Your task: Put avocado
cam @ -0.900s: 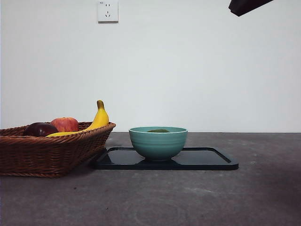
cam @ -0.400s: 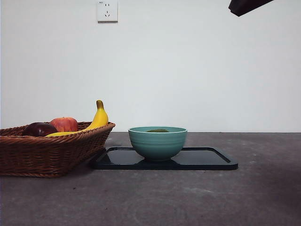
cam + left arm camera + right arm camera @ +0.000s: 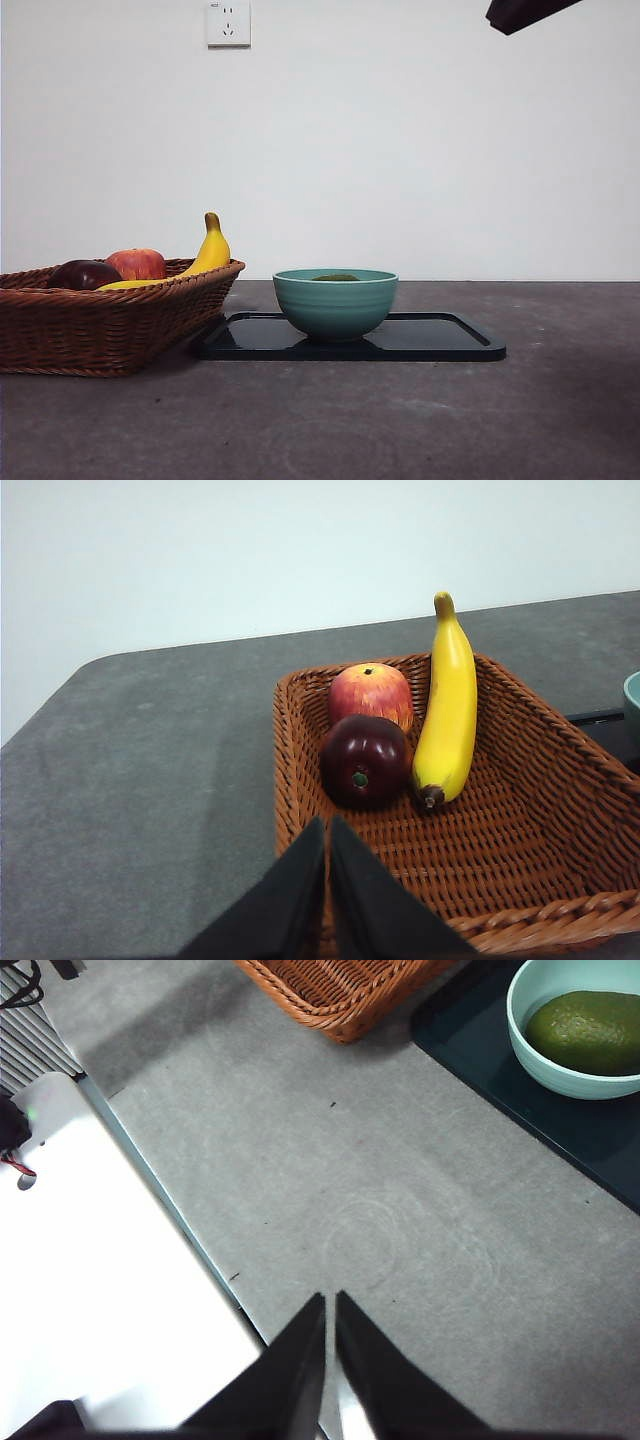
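The dark green avocado (image 3: pixel 588 1032) lies inside the teal bowl (image 3: pixel 336 302), which stands on the black tray (image 3: pixel 440 340); in the front view only its top (image 3: pixel 336 277) shows above the rim. My right gripper (image 3: pixel 329 1305) is shut and empty, high above the bare table, away from the bowl (image 3: pixel 530 1055). My left gripper (image 3: pixel 327 830) is shut and empty, above the near edge of the wicker basket (image 3: pixel 520 810).
The basket (image 3: pixel 100 320) at the left holds a red apple (image 3: pixel 138 264), a dark maroon fruit (image 3: pixel 85 274) and a banana (image 3: pixel 205 258). An arm's black tip (image 3: pixel 525 12) shows at the top right. A white surface (image 3: pixel 90 1290) borders the table's edge.
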